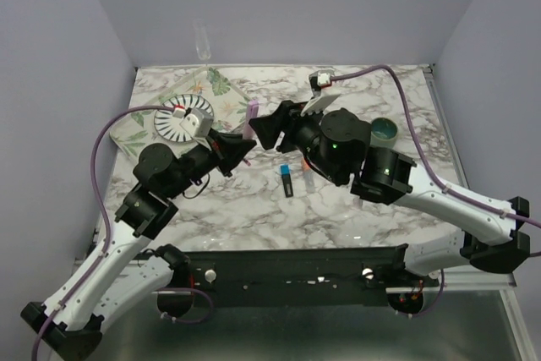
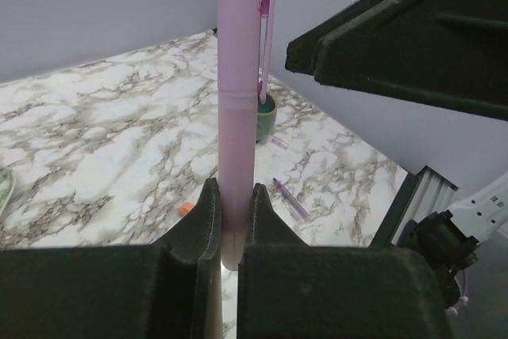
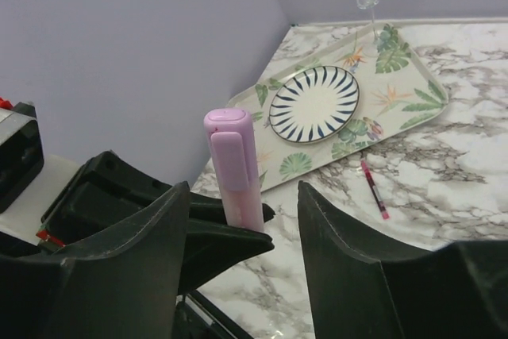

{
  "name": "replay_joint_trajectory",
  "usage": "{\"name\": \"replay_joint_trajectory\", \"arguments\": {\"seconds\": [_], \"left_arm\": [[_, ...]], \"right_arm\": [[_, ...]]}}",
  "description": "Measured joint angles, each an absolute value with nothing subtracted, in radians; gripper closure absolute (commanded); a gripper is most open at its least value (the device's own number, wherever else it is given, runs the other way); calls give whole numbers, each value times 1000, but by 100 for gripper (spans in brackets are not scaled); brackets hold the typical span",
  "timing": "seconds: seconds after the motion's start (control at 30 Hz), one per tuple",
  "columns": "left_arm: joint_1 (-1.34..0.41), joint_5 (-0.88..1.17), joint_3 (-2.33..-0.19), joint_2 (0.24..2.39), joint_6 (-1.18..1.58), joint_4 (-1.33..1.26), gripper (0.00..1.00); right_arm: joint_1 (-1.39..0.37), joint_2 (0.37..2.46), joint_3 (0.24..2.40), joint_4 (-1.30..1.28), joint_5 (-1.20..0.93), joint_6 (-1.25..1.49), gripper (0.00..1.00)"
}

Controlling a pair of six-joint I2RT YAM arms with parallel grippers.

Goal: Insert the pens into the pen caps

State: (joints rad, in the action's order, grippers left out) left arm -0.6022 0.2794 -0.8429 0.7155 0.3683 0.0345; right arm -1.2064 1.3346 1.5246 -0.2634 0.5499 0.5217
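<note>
A pink-purple pen [image 2: 237, 140] stands upright with my left gripper [image 2: 232, 220] shut on its lower end. A light purple pen cap [image 2: 240, 29] with a clip sits on its top. In the right wrist view the same pen [image 3: 242, 196] rises between the spread fingers of my right gripper [image 3: 244, 190], which is open and not touching it. From above, the pen [image 1: 252, 112] is held over the table's middle, with the left gripper [image 1: 245, 146] below it and the right gripper [image 1: 264, 129] just to its right. A black pen with a blue end [image 1: 288, 180] lies on the table. An orange cap [image 2: 186, 209] lies near it.
A leaf-patterned tray [image 1: 221, 89] with a striped plate [image 1: 180, 117] sits at the back left, and a clear glass [image 1: 203, 41] stands behind it. A thin red pen [image 3: 374, 188] lies beside the tray. A teal mug [image 1: 385, 130] stands at the right. A thin purple pen [image 2: 290, 200] lies on the marble.
</note>
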Motion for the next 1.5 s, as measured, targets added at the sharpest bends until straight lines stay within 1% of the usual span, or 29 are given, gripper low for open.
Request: {"name": "replay_joint_trajectory", "arguments": {"seconds": [0.07, 0.13, 0.27, 0.43, 0.57, 0.83, 1.03, 1.17, 1.27, 1.3, 1.33, 1.37, 1.4, 1.5], "left_arm": [[-602, 269, -833, 703, 373, 32, 100], [-602, 253, -824, 699, 388, 35, 100], [-602, 210, -798, 715, 451, 47, 100], [-601, 192, -734, 802, 620, 25, 100], [-601, 214, -614, 936, 799, -66, 100], [-601, 250, -419, 1156, 1077, -241, 100], [-606, 266, -396, 1337, 1178, -358, 99], [-611, 266, -397, 1417, 1216, -423, 99], [-611, 278, -406, 1509, 1254, -490, 92], [-611, 289, -410, 1558, 1274, -523, 87], [-611, 303, -412, 1591, 1292, -572, 85], [-614, 308, -414, 1610, 1303, -606, 83], [-616, 313, -415, 1636, 1317, -644, 79], [-622, 319, -415, 1673, 1336, -707, 70]], "right_arm": [[-1206, 1326, 1526, -268, 551, 515, 21], [-1205, 1310, 1524, -287, 551, 513, 17], [-1205, 1216, 1466, -321, 554, 523, 13], [-1205, 1024, 1334, -365, 594, 573, 11], [-1205, 911, 1230, -402, 636, 619, 11], [-1205, 820, 1123, -464, 683, 673, 11], [-1205, 791, 1102, -469, 693, 689, 11], [-1205, 791, 1102, -469, 694, 692, 11], [-1205, 791, 1102, -469, 694, 693, 11], [-1205, 791, 1102, -469, 695, 693, 11], [-1205, 791, 1102, -469, 695, 693, 11], [-1205, 791, 1102, -470, 695, 694, 11], [-1205, 791, 1102, -471, 695, 697, 11], [-1205, 791, 1102, -473, 699, 702, 11]]}}
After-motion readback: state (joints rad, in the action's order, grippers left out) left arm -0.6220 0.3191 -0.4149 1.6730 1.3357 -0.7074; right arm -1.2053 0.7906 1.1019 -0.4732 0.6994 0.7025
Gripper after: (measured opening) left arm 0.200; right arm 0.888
